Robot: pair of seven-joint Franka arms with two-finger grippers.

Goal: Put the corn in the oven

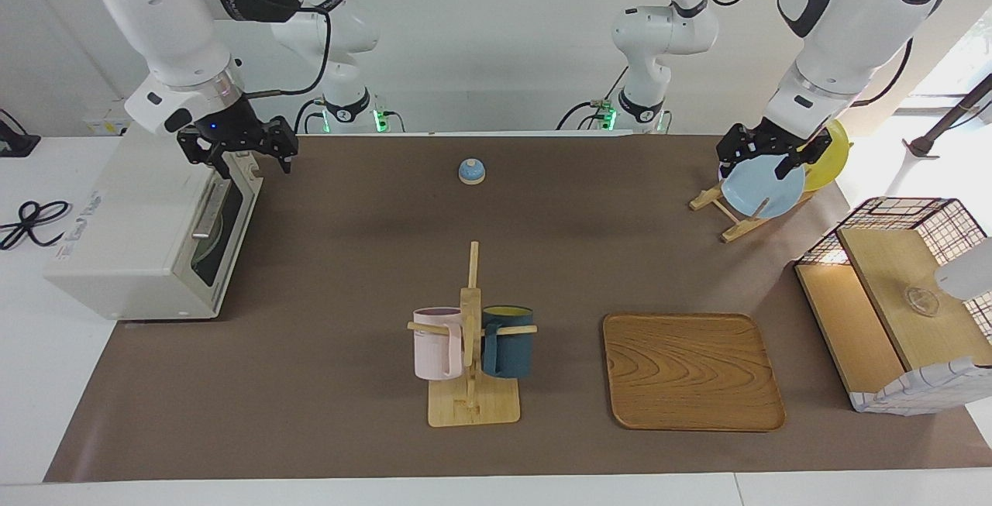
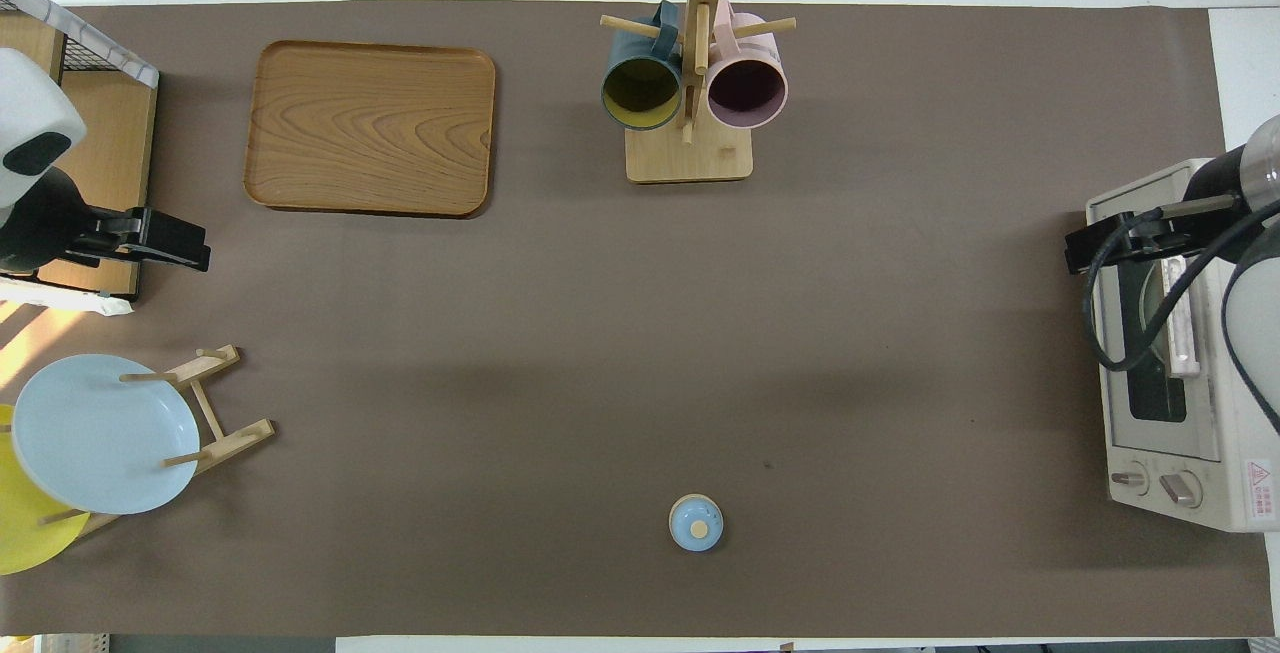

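I'm seeing one oven (image 1: 147, 235), door closed, under my right jaws (image 1: 236, 151), which are hanging released; left jaws (image 1: 763, 156), released, near two plates (image 1: 763, 188). Corn isn't showing.

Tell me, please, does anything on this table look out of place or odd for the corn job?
Nothing is askew, spilled or damaged. One oddity: no corn shows in either view. The oven has its door shut, and through the glass only something round and pale shows. Both claws are empty.
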